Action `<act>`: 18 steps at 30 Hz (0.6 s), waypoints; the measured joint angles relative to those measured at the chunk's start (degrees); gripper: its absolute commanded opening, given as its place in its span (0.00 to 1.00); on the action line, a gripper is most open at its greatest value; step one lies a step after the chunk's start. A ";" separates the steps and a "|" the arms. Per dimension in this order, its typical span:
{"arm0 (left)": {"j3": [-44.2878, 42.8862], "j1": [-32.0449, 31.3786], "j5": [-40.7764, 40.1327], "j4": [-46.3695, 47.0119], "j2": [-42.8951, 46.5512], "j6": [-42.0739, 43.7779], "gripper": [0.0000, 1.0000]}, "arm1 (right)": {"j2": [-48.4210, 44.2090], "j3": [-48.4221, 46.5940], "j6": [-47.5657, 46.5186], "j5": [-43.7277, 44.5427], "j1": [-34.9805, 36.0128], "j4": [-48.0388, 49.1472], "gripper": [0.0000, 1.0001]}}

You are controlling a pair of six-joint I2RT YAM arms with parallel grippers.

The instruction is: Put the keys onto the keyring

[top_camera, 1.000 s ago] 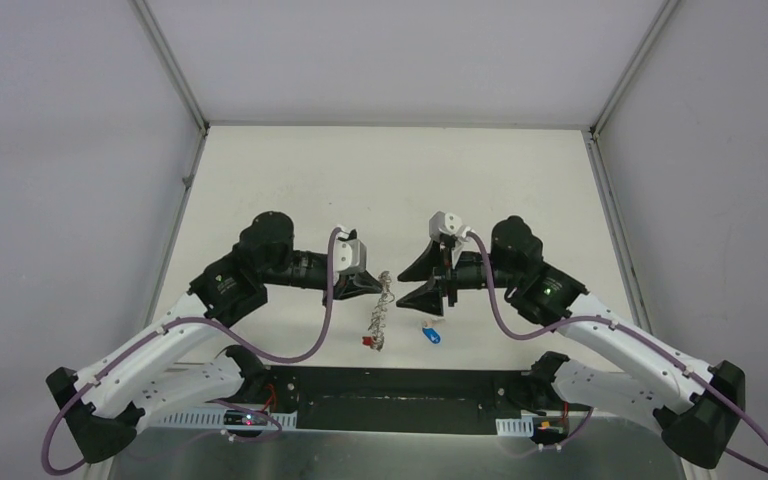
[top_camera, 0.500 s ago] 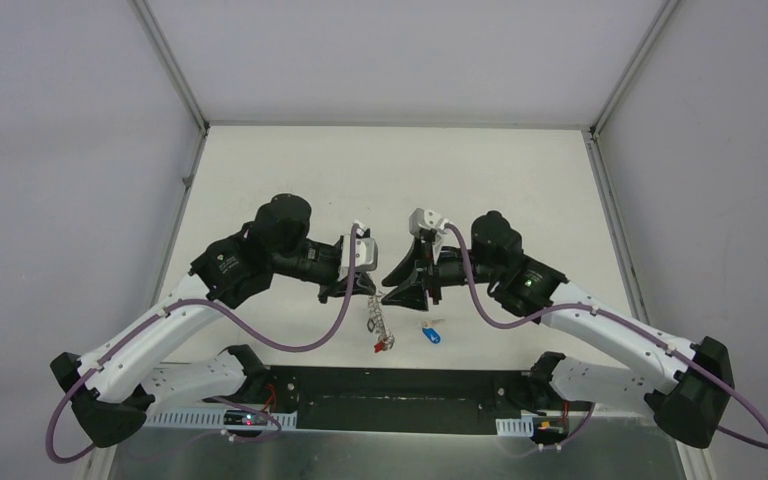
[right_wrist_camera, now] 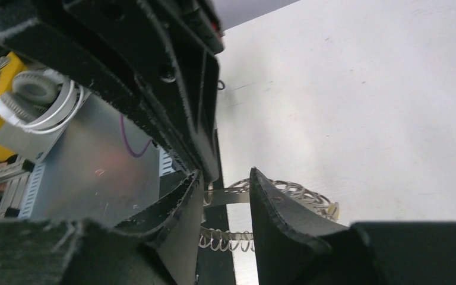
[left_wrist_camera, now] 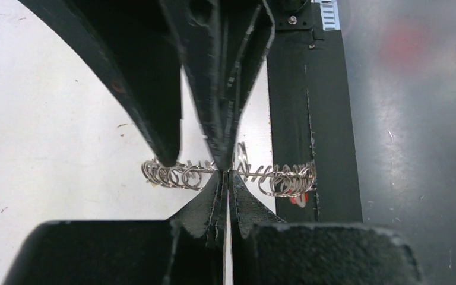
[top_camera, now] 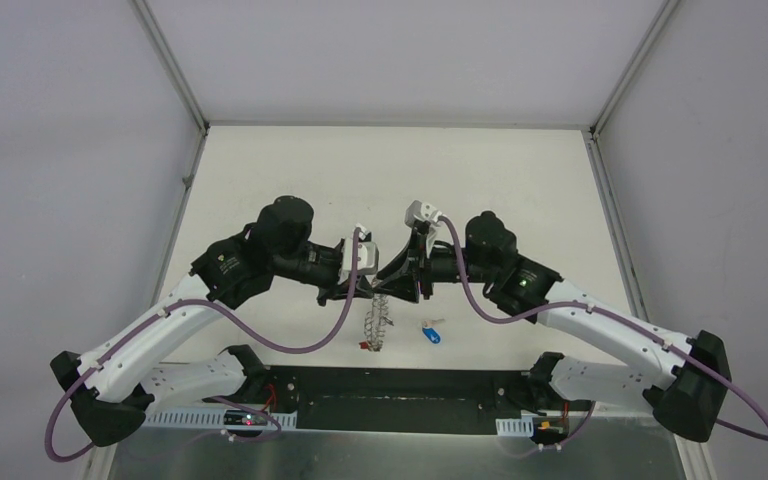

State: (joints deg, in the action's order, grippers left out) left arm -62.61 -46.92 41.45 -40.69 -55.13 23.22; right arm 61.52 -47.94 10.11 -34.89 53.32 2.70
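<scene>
The keyring (top_camera: 379, 318), a long wire loop strung with several small silver rings, hangs above the table between both arms. My left gripper (left_wrist_camera: 227, 173) is shut on its middle wire. My right gripper (right_wrist_camera: 222, 178) meets it tip to tip, with its jaws apart and straddling a stretch of the keyring (right_wrist_camera: 231, 193); its fingers (left_wrist_camera: 160, 142) come down on the rings in the left wrist view. A blue-tagged key (top_camera: 430, 332) lies on the table just right of the ring. A small yellow tag (right_wrist_camera: 334, 209) shows at the ring's far end, a red tag (top_camera: 365, 343) at its near end.
A black strip (left_wrist_camera: 326, 119) runs along the table's near edge under the keyring's lower end, with a grey metal surface (left_wrist_camera: 415, 148) beyond it. White enclosure walls stand at the left, right and back.
My right arm has moved left until its fingers reach the keyring at the left gripper's tip, and its jaws have narrowed. My left arm turned slightly, still holding the ring. The blue key has stayed put.
</scene>
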 measured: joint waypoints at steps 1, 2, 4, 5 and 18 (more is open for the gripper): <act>0.00 0.00 -0.22 0.00 0.00 0.00 0.00 | -0.39 0.07 0.28 1.22 0.09 0.02 0.37; 0.00 -0.02 -0.24 -0.07 0.00 0.02 0.00 | -0.94 0.22 0.52 2.71 0.13 0.11 0.37; 0.00 -0.02 -0.24 -0.07 0.02 0.09 0.00 | -2.45 0.98 0.87 5.22 0.13 0.22 0.37; 0.00 -0.04 -0.28 -0.09 0.02 0.13 0.00 | -3.28 1.51 1.01 6.47 0.13 0.13 0.38; 0.00 -0.39 -0.68 -0.11 0.09 0.22 0.00 | -4.46 5.20 1.14 4.94 0.13 -1.38 0.41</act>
State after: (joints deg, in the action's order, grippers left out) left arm -62.61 -47.31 40.77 -40.80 -55.05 23.44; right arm 57.06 -42.74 11.25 -29.95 53.45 1.32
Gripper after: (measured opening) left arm 0.008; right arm 0.411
